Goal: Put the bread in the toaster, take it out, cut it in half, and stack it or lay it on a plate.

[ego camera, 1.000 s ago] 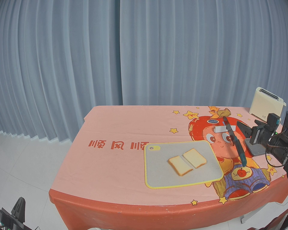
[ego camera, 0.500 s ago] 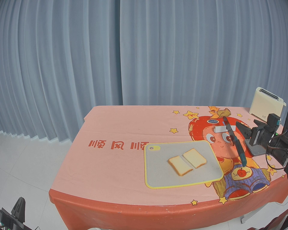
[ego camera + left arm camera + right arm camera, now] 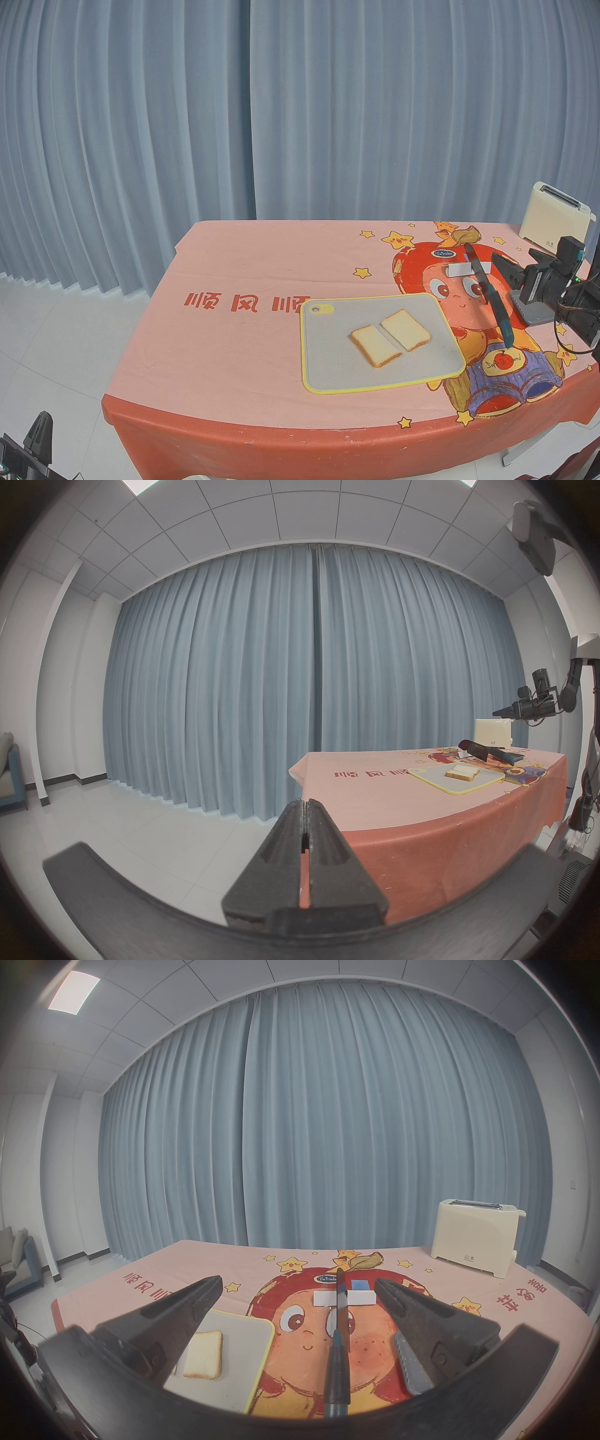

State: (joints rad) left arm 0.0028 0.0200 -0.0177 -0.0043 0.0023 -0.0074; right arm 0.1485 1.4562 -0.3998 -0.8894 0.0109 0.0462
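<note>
Bread (image 3: 375,345): two halves, flat and side by side on the cutting board (image 3: 328,362), with a narrow gap between them.
Cutting board: grey with a yellow rim, on the near middle of the desk (image 3: 250,350), just left of the cartoon print on the cloth.
Knife (image 3: 492,299): lies on the desk right of the board. Its handle points toward the near edge and its blade is propped on a small white block (image 3: 459,269).
Toaster (image 3: 555,216): cream, upright at the far right corner of the desk, well apart from the bread.
Right gripper (image 3: 297,1285): my fingers are spread wide with nothing between them. It hangs above the right side of the desk, just right of the knife, over a grey pad (image 3: 531,310).
Left gripper (image 3: 305,811): my fingers are pressed together, empty, down low off the desk's near left corner, far from the board.
</note>
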